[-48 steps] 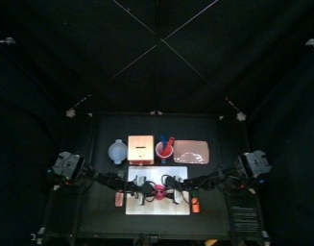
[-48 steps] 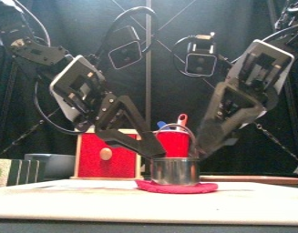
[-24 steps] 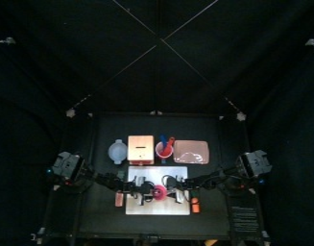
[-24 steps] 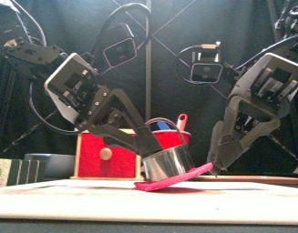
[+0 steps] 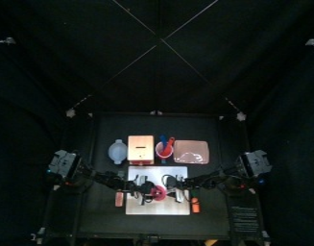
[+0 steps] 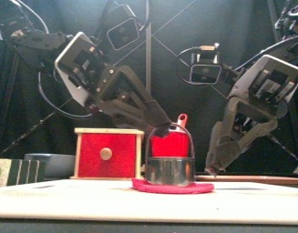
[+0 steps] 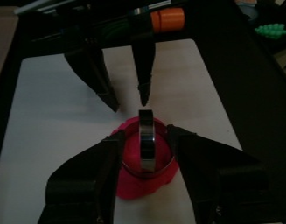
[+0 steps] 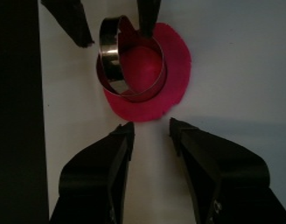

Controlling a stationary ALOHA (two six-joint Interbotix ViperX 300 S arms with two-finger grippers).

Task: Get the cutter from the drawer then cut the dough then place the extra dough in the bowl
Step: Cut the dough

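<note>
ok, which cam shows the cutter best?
Right wrist view: the cutter shows as a whole ring, sitting on the dough. Front view shows only its side wall and handle; left wrist view, its rim from above; top view, a tiny speck.

Cutter (image 6: 170,170) back upright, dough (image 6: 173,187) flat again; left jaws raised above cutter.

The cutting board (image 7: 52,96) lies at the front middle of the bench (image 5: 98,131). The dough (image 6: 173,187) lies on it, and the cutter (image 6: 170,170) stands on the dough. Behind the board, from left to right, stand the bowl (image 5: 117,151), the wooden box (image 5: 141,148), the cup (image 5: 166,146) and the tray (image 5: 198,152). The left tool (image 7: 145,138) hangs over the cutter. The right tool (image 8: 151,125) is just right of the dough.
</note>
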